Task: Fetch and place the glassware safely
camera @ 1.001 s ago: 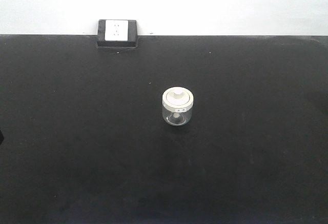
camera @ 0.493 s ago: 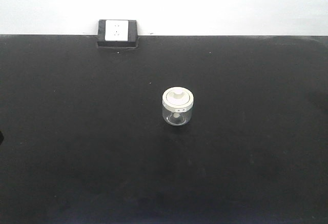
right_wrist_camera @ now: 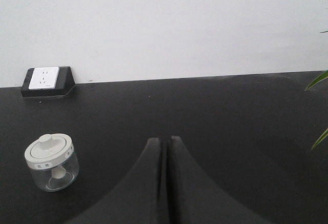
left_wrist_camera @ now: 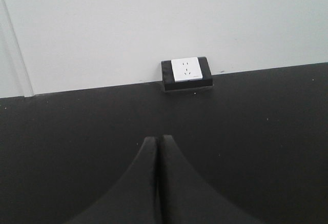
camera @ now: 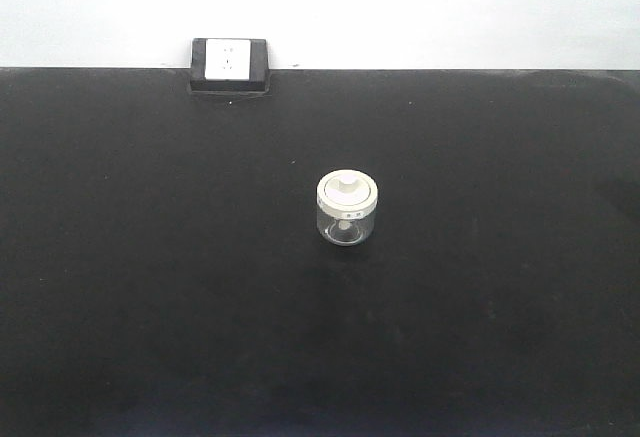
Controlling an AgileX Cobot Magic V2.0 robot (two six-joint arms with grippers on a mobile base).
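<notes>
Between the earlier front views and the present one, a small dark shape at the left border of the frame is no longer being seen; the jar itself is not being displaced. This is being read as an arm shifting outside the front view, with the fetch not yet begun.

The glass jar (camera: 347, 208) is being observed upright near the middle of the black tabletop (camera: 150, 337), its cream-white lid (camera: 347, 191) seated and its knob uppermost. In the right wrist view the jar (right_wrist_camera: 52, 162) is lying to the left of the right gripper (right_wrist_camera: 165, 141) and apart from it. The right gripper is being shown with its fingers pressed together and holding nothing; the left gripper (left_wrist_camera: 157, 139) is likewise being shown clenched and empty.

Open surface is being noted on every side of the jar. The socket block (camera: 229, 65) is sitting at the far table edge against the white wall (camera: 450, 7), well apart from the jar. Green leaf tips (right_wrist_camera: 319, 80) are intruding at the right margin of the right wrist view, and care on that side is being judged advisable.
</notes>
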